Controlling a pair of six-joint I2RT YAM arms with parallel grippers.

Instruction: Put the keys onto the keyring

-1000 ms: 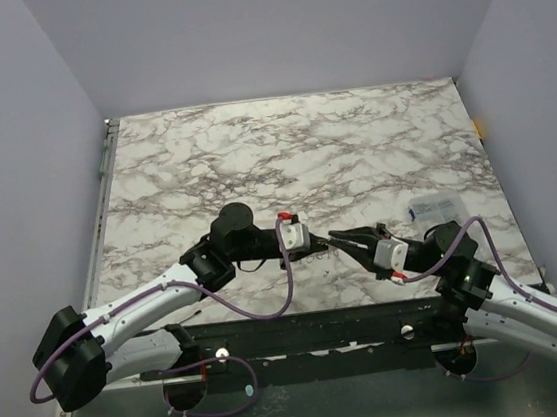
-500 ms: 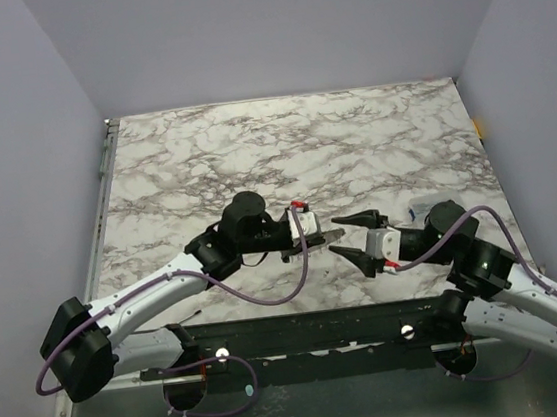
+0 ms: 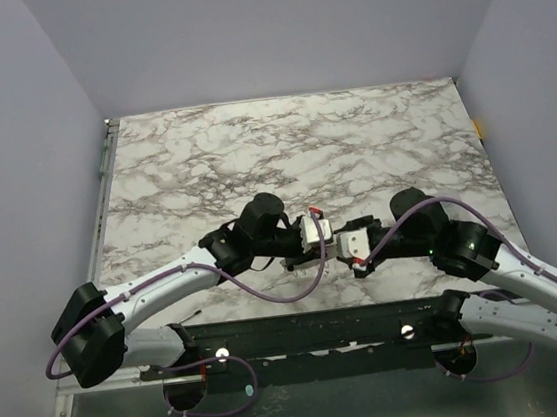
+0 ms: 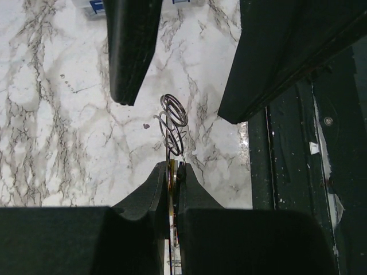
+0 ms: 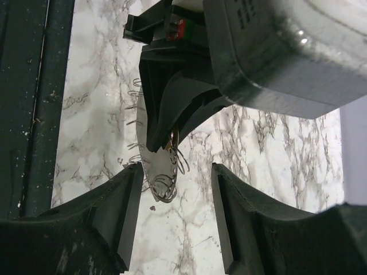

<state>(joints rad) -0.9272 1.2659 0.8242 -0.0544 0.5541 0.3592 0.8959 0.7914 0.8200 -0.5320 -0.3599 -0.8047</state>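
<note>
The keyring, a few thin grey wire coils, is held over the marble table near its front edge, about midway across, where my two arms meet. Coming in from the left, the left gripper is pinched tight on the ring's lower end, with the pads pressed together on the wire and the rest of the coils sticking out past the fingertips. Between those pads I can make out a sliver of yellow-orange, which I take for the key. It is too buried to say whether it is threaded on the wire. To the right, the right gripper faces the left one nose to nose. Its jaws stand well apart with nothing in them, one finger on either side of the ring's free end. From the right wrist view I can't tell whether the nearer finger touches the coils.
</note>
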